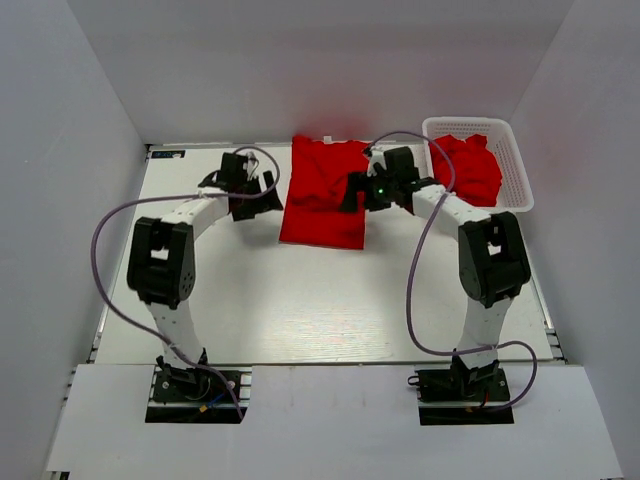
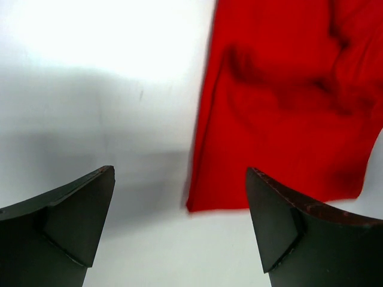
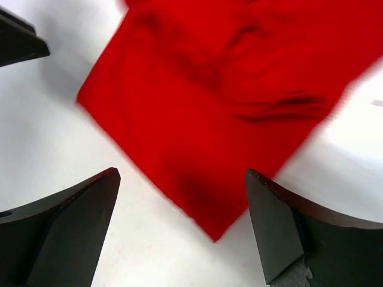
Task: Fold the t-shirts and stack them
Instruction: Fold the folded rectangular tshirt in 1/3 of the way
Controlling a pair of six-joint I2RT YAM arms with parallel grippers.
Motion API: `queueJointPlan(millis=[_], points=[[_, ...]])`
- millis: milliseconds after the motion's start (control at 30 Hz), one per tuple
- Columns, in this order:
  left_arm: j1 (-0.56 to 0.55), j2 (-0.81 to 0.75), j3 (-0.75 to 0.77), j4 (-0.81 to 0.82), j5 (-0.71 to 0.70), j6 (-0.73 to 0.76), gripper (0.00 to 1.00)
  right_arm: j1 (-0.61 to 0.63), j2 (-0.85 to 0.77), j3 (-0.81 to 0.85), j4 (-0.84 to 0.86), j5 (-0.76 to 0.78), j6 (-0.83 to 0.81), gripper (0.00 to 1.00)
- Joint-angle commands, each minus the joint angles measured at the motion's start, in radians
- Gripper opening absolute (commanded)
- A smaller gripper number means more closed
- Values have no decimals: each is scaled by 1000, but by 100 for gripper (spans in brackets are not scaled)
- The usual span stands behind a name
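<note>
A red t-shirt [image 1: 322,195] lies folded into a narrow rectangle at the back middle of the table. My left gripper [image 1: 262,190] hovers just left of its near left corner, open and empty. In the left wrist view the shirt [image 2: 287,101] fills the upper right and its corner lies between my open fingers, with the left gripper [image 2: 179,221] above bare table. My right gripper [image 1: 355,192] hovers over the shirt's right edge, open and empty. In the right wrist view the shirt's [image 3: 227,101] corner points down between the open fingers of the right gripper [image 3: 182,224].
A white lattice basket [image 1: 515,170] stands at the back right with more red shirts [image 1: 468,165] bunched inside. White walls enclose the table at the left, back and right. The left gripper's finger [image 3: 18,39] shows at the top left of the right wrist view.
</note>
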Motion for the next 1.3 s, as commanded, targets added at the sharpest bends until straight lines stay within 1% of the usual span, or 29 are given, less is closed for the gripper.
queueJointPlan(millis=[0,33,100,200,300,400,533,567,600,633,667,767,867,933,1000,1067,1100,1133,1167,1200,1267], points=[[-17,-174,-134,48,-33,-16,100,62,-26,-28,-33,-90,-123,90],[-17,-197,-191,48,-47,-16,100,81,-7,-25,-23,-119,-126,90],[-17,-246,-238,38,-47,-27,100,99,41,15,-24,-136,-130,90],[-17,-307,-326,15,-74,-38,100,128,103,86,-45,-133,-133,90],[-17,-343,-378,15,-87,-38,100,151,161,127,-9,-110,-121,90],[-17,-357,-389,-7,-105,-38,100,153,210,190,19,-69,-92,90],[-17,-357,-389,-19,-114,-38,100,148,253,231,128,27,-40,90],[-17,-357,-389,-19,-114,-38,100,136,276,254,207,44,-32,90],[-17,-357,-389,-28,-114,-38,100,137,296,274,217,86,-6,90],[-17,-357,-389,-28,-114,-38,100,134,312,302,200,91,-3,90],[-17,-357,-389,-28,-114,-27,100,128,353,393,185,89,0,90],[-17,-357,-368,-28,-114,-16,100,111,391,474,200,106,12,90],[-17,-331,-343,-39,-90,-7,100,102,393,512,188,138,15,90],[-17,-320,-343,-39,-68,2,100,92,356,479,166,140,8,90],[-17,-311,-332,-7,-59,16,100,91,251,393,166,147,-9,90],[-17,-282,-311,27,-50,31,100,96,195,234,156,201,-18,90],[-26,-271,-311,47,-20,42,100,98,106,153,143,215,-17,90],[-26,-242,-300,64,-4,54,100,96,79,109,148,253,21,90],[-26,-225,-300,77,10,54,100,95,51,28,96,264,37,90],[-35,-205,-283,87,28,63,100,93,-14,-39,68,275,69,90],[-44,-151,-257,87,45,86,100,90,-64,-122,22,305,119,90]])
